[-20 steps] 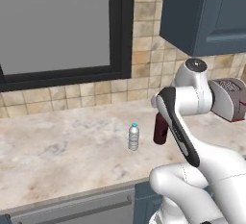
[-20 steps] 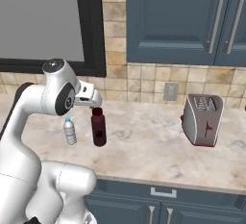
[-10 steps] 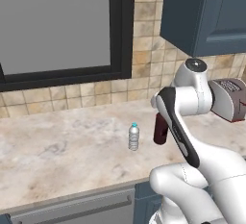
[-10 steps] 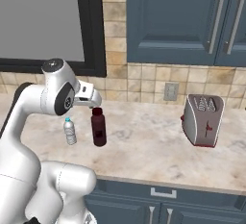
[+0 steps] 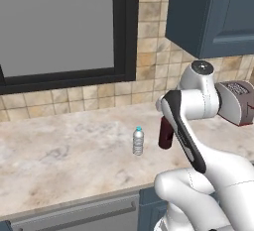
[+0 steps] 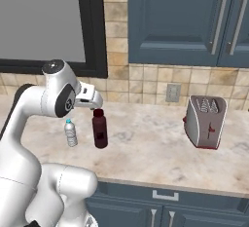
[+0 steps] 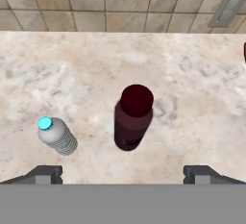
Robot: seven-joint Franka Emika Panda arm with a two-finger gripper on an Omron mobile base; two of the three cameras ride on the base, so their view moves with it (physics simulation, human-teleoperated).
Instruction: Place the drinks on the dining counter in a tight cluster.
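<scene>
Lining up over the dark-red bottle

Our fingers [image 7: 123,174] stood wide apart and empty above the tall dark-red plastic bottle [image 7: 133,117], upright on the beige marbled surface [image 7: 192,74] beside the small clear blue-capped water bottle [image 7: 57,135]; we needed a centred, straight descent.

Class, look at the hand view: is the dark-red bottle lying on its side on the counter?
No. The dark-red bottle stands upright on the counter, its round cap facing the camera, apart from the water bottle.

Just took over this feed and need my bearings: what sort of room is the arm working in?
A kitchen, rendered. A marble-look counter runs under a tiled wall and blue cabinets, with a toaster on it. A water bottle and dark-red bottle stand there too.
</scene>
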